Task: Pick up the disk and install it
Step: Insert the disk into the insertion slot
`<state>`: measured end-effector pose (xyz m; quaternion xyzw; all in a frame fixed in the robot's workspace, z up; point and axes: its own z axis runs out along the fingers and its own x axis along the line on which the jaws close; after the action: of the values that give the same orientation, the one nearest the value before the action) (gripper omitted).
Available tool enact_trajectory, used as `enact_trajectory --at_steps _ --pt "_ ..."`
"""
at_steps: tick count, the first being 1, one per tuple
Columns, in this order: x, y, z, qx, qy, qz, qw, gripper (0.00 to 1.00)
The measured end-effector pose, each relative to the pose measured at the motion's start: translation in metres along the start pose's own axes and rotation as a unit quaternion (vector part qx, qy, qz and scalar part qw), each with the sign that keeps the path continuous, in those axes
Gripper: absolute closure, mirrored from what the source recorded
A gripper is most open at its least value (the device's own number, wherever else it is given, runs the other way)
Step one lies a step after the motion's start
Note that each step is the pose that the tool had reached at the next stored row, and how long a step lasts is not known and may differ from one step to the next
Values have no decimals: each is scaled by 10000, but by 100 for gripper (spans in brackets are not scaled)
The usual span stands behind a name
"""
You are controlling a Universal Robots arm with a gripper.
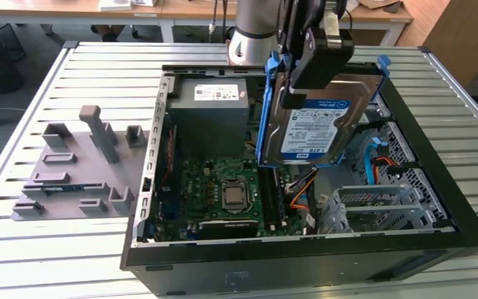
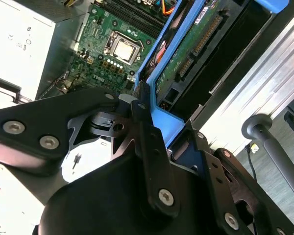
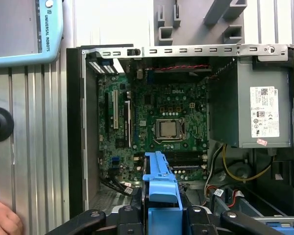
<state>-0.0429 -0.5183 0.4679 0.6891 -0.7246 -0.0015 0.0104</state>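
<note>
The disk, a silver hard drive with a white-and-blue label and a blue carrier frame, hangs tilted on edge above the open computer case. My gripper is shut on its upper end, black fingers clamping the frame. In the second wrist view the gripper grips the blue frame of the disk, with the green motherboard showing below. In the first wrist view the disk's blue frame sticks out from the gripper over the motherboard.
Inside the case lie a grey power-supply box, the motherboard and metal drive cages with orange cables. A grey fixture plate sits on the exterior view's left. A person's hand and a pendant lie beside the case.
</note>
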Motion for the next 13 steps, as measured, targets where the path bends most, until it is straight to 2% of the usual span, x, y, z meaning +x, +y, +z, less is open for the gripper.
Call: enact_trajectory --at_steps 6,13 --pt "18 -3 0 0 3 -1 10000 64" --pt "163 -10 4 1 21 0 10000 64"
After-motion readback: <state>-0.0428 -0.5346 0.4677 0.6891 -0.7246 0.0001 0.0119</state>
